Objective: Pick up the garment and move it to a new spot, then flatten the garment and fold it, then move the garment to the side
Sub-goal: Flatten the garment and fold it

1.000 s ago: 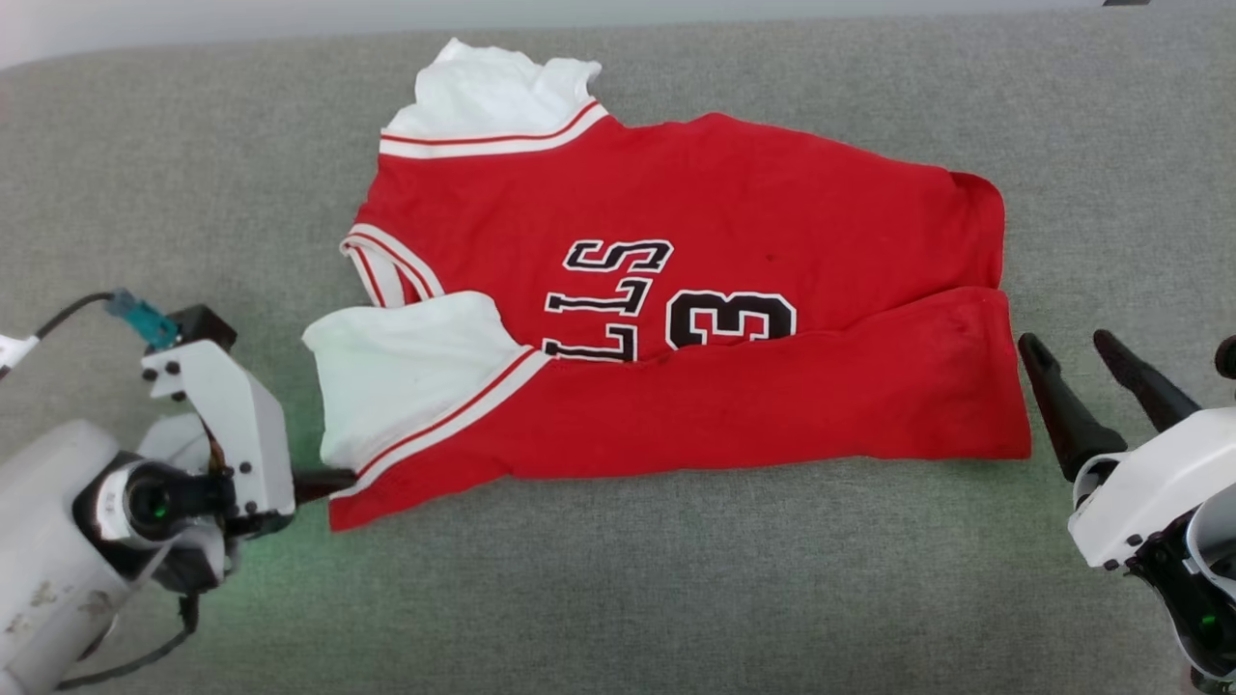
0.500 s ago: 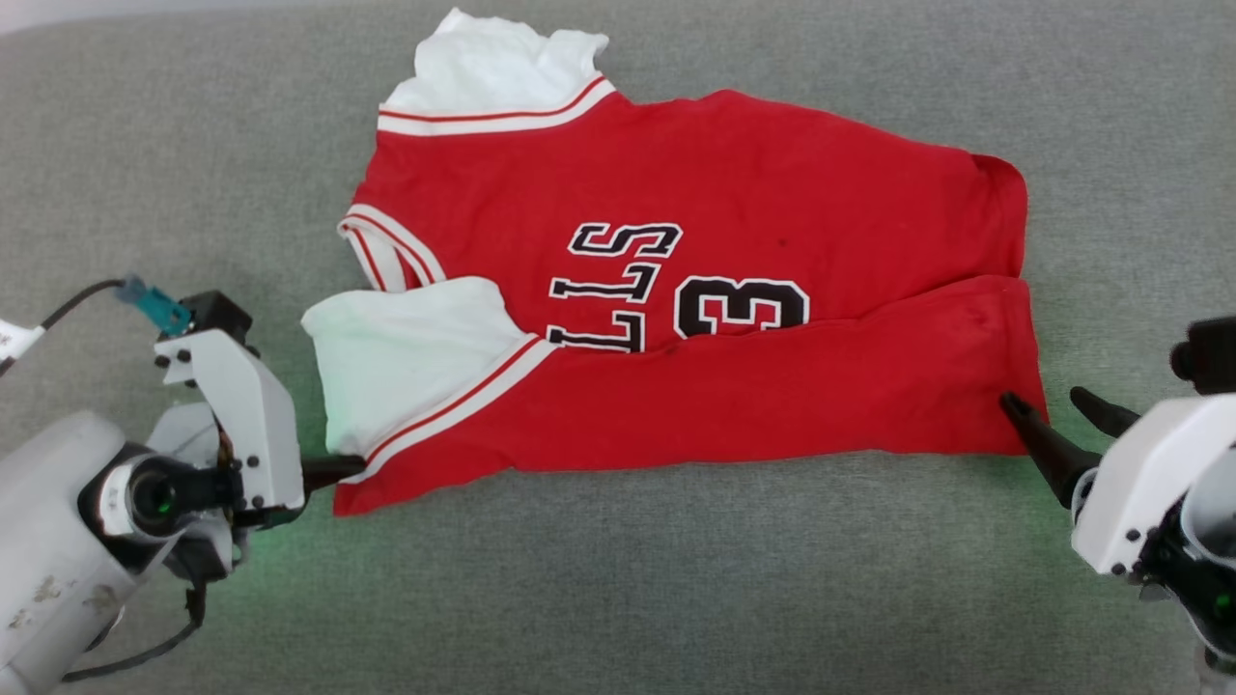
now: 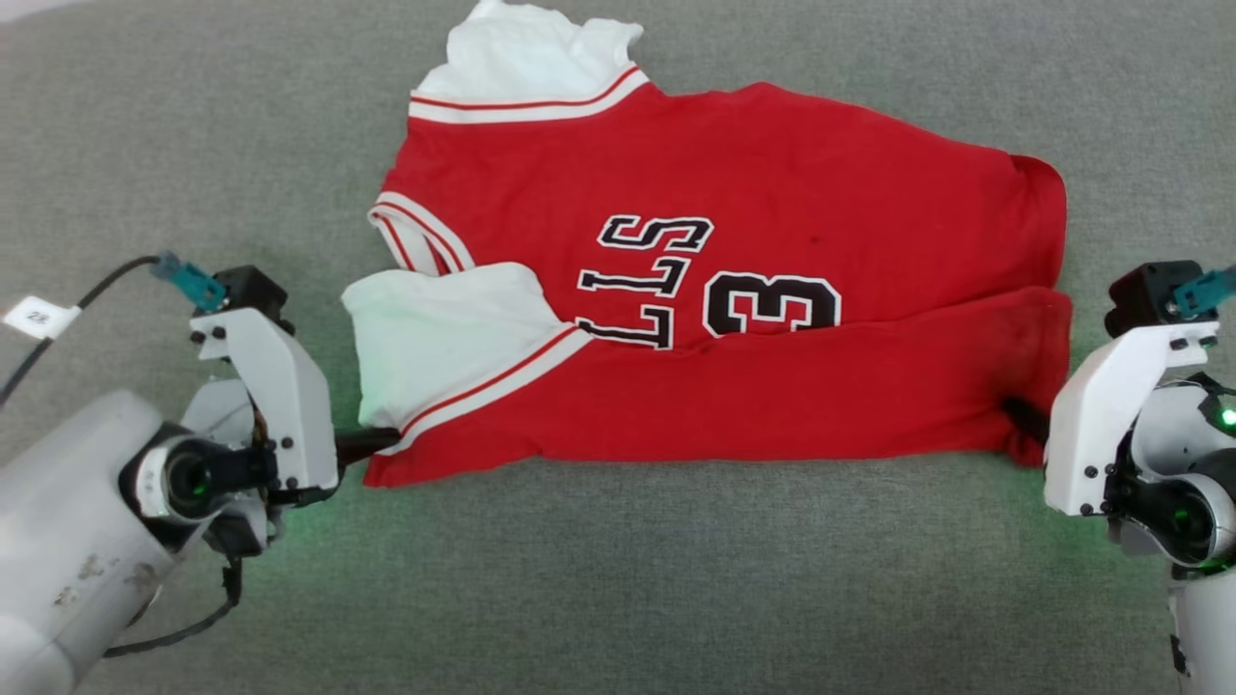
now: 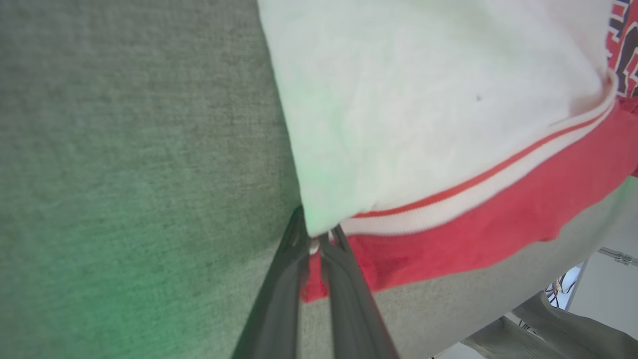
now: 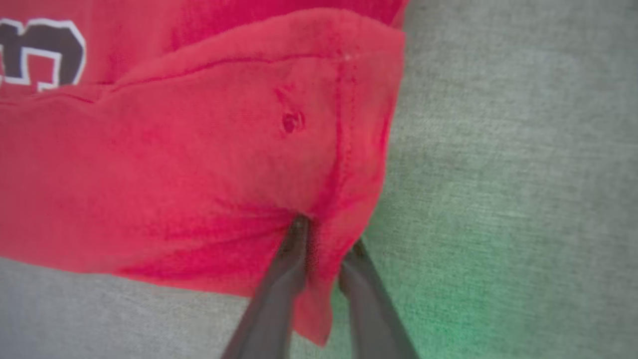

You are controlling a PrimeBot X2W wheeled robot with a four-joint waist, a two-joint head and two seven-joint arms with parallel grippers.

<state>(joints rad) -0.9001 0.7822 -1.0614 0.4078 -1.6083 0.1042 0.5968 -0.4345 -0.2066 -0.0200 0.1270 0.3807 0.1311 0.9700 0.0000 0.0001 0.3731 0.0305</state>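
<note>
The grey woven-cloth tabletop carries the bright red soft-fabric garment with white bands, thin red stripes and black lettering. It lies flat across the middle, its near long edge folded up over the chest print and its white lining turned out at the left end, folded just as it was a second ago. The right arm has come in: then it was well off the right edge with fingers spread wide, now its pale wrist sits low against the garment's near right corner. The left arm stays low at the near left corner, slanting in from the lower left. The left claw is pinched tight on the garment where the white lining meets the striped band. The right claw has narrowed round the red hem corner, with cloth puckered between its fingers; whether it grips yet I cannot tell. A black cable with a small white paper tag trails from the left wrist. A teal plug tops that wrist and another tops the right
</note>
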